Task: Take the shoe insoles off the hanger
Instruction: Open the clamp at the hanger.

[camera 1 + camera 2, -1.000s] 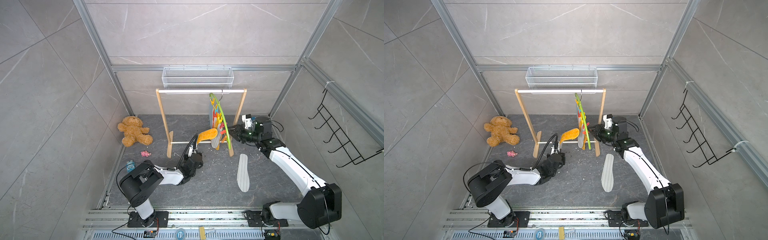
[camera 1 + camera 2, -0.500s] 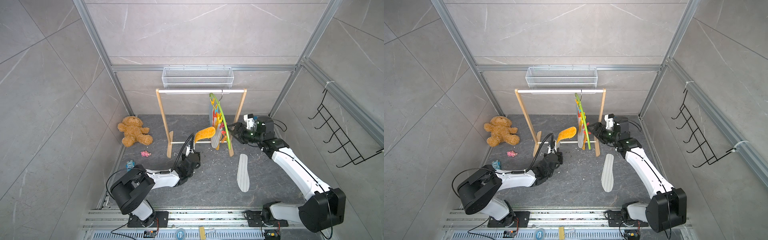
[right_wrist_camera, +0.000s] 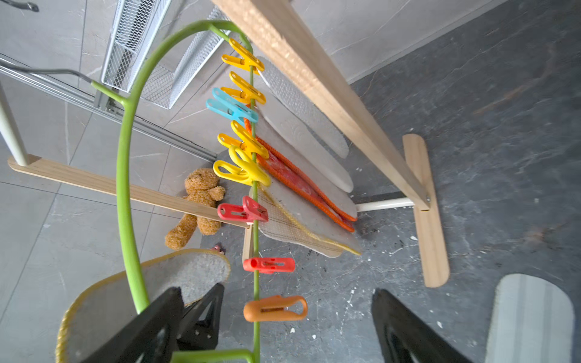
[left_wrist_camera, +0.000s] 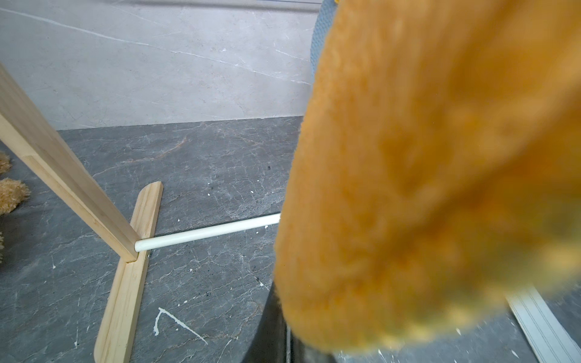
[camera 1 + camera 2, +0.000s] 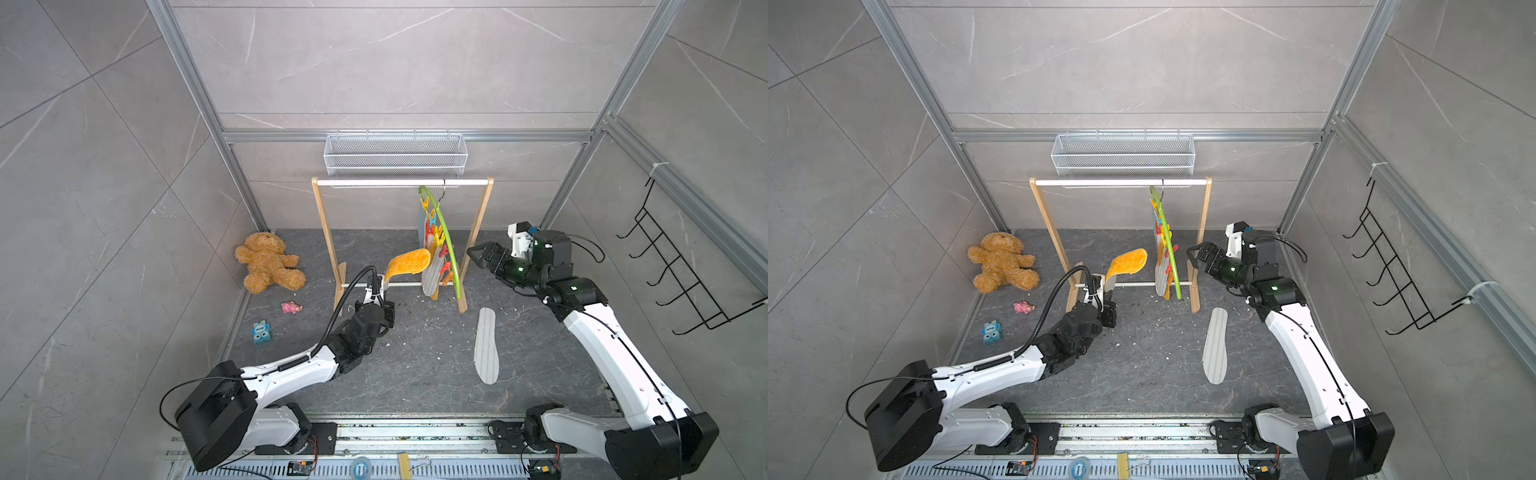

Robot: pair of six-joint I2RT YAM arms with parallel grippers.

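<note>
Our left claw (image 5: 381, 291) pinches the orange fuzzy insole (image 5: 409, 265) by its heel, toe reaching near the hanger (image 5: 448, 239) ahead of it. Our right claw (image 5: 477, 254) gapes wide and empty, just beside the hanger's lower end. We should draw the insole away from the clips (image 3: 248, 210), lower it flat to the floor (image 5: 415, 365), then release.

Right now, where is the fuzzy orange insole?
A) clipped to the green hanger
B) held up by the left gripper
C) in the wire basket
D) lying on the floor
B: the orange insole is pinched at its lower end by the left gripper, the rest sticking up in the air.
</note>
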